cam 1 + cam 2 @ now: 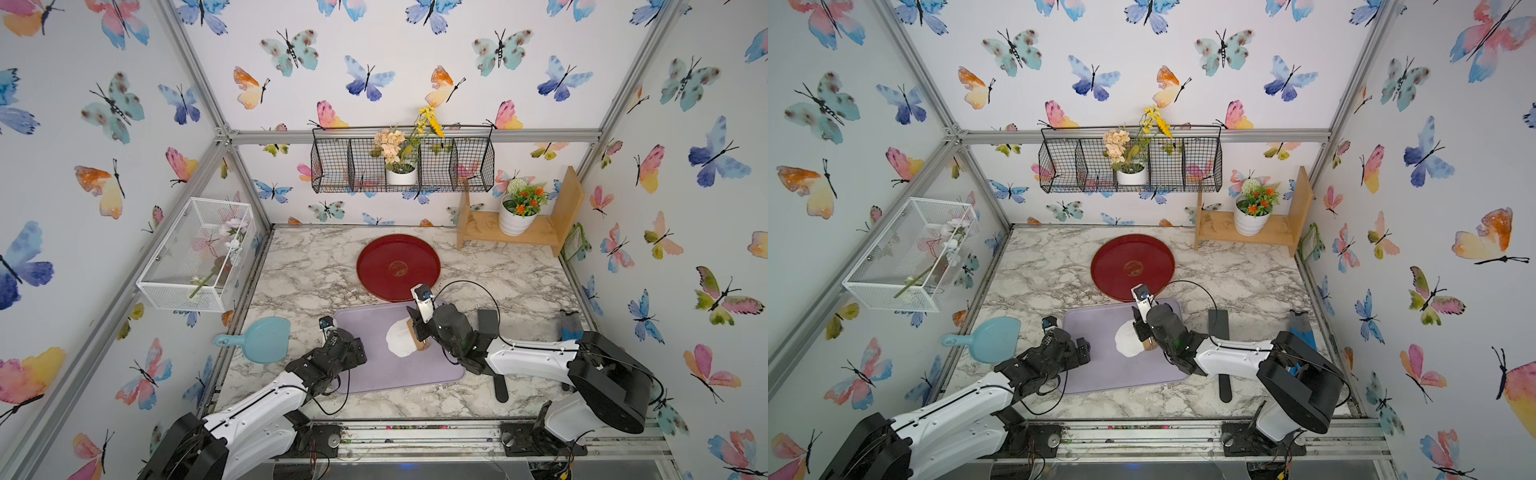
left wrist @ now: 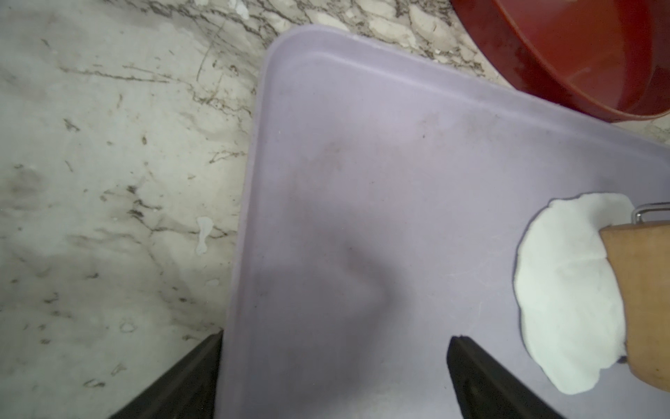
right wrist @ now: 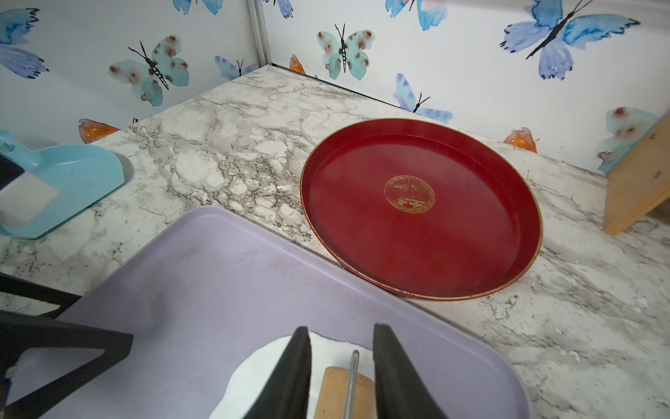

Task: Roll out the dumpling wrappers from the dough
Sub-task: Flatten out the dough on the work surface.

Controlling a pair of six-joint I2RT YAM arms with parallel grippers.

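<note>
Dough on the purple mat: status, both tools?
Left tool open, empty, at purple mat edge. Right tool shut on roller, barrel on dough. Dough flattened, irregular outline. Nothing else on mat.

My right hand (image 1: 1140,329) is down on the wooden roller (image 1: 1149,344), which lies on the white dough (image 1: 1126,343) on the lilac mat (image 1: 1100,374). Just beyond this hand sits the red tray (image 1: 1113,257). My left hand (image 1: 1081,348) is at the mat's edge, apart from the dough. A blue dustpan (image 1: 994,338) lies on the surface (image 1: 1246,270) beyond that hand.
</note>
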